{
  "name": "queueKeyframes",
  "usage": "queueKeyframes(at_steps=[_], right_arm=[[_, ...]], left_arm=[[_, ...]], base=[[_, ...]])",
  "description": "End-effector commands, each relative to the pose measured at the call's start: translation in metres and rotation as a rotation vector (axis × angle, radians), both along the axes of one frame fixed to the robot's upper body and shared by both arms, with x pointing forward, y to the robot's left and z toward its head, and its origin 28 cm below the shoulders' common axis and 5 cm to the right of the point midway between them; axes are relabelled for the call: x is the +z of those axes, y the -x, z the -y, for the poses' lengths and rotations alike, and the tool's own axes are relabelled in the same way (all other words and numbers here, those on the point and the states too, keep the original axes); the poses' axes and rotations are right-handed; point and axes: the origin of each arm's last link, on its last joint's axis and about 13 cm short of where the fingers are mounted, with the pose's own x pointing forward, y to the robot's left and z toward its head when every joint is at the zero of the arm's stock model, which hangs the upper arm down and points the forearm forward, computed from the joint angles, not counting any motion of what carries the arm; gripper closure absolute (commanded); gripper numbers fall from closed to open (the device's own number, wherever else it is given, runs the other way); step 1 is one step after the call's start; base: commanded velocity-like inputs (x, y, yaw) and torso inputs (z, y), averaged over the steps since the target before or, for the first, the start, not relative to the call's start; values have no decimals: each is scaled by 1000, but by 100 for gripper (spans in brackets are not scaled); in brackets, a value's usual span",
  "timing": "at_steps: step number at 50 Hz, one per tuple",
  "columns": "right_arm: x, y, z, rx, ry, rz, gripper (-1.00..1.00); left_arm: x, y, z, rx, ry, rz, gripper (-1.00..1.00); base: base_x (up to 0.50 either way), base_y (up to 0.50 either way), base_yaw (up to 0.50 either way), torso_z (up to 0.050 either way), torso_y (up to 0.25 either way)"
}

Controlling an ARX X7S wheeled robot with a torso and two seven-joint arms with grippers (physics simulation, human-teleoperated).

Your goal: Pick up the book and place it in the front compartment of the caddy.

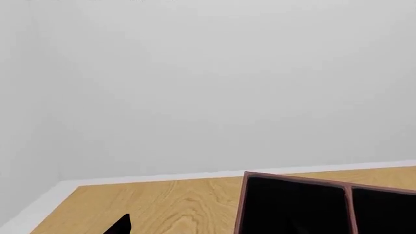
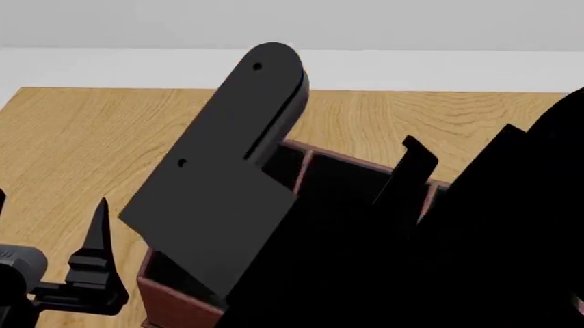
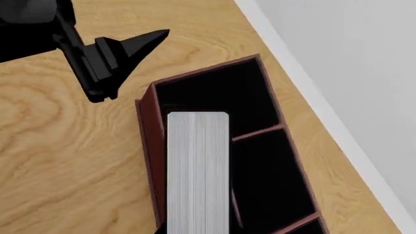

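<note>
Table (image 3: 58,161): light wood grain, bounded by a pale wall.

Caddy (image 3: 148,127): rectangular red-brown box on the table, black inner walls, thin red-brown partitions.

Book (image 3: 198,170): thin and flat with rounded corners, showing a pale grey ribbed face. It stands over a squarish black-walled cell (image 3: 221,95) at one end of the caddy, long axis running along the caddy's outer wall. Its near end runs out of the right wrist view toward that camera.

Right end effector: not visible; arm links block the head view, so grip cannot be told.

Left end effector (image 3: 123,51): black, beside the caddy, apart from it; finger spread cannot be told.
</note>
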Motion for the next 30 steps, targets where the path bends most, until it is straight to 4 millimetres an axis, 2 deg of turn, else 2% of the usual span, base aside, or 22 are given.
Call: queueKeyframes(at_steps=[1,13,22,30], right_arm=[[30,-22,1,10,42,98,100],[38,-53,7,28,38,81,100],[44,-75,13,73,113,23,100],[57,-97,16,107,140,-47,100]], left_arm=[[2,-1,-1,4,-1,2,-100],[1,1,-2,10,-2,3,-100],[0,2,-3,17,-2,3,-100],[1,2,-4,25,-2,4,-100]], base=[[0,0,0,0,0],[0,0,0,0,1],[0,0,0,0,1],[0,0,0,0,1]])
